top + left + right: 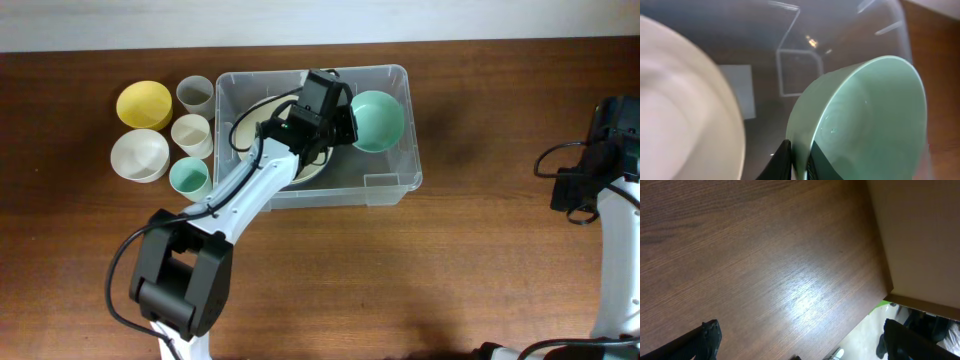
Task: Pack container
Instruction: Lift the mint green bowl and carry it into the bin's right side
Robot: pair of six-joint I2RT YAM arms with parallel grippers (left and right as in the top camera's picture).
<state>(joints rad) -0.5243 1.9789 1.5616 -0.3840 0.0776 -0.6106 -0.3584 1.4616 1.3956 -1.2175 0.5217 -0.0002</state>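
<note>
The container (392, 186), a large clear tub, stands at the back middle of the table. Inside it on the left lies a cream bowl (248, 125), seen close up (680, 115) in the left wrist view. A mint-green bowl (380, 120) sits tilted in its right half. My left gripper (344, 124) reaches into the tub and is shut on the green bowl's (875, 115) rim, one finger outside and one inside (800, 152). The tub's base label (742, 90) shows behind. My right gripper (805, 337) hangs open over bare wood at the far right (580, 188).
Left of the tub stand a yellow bowl (144, 103), a white bowl (139, 155), a grey cup (195, 94), a cream cup (191, 134) and a green cup (189, 177). The table's right edge (882, 285) runs under the right gripper.
</note>
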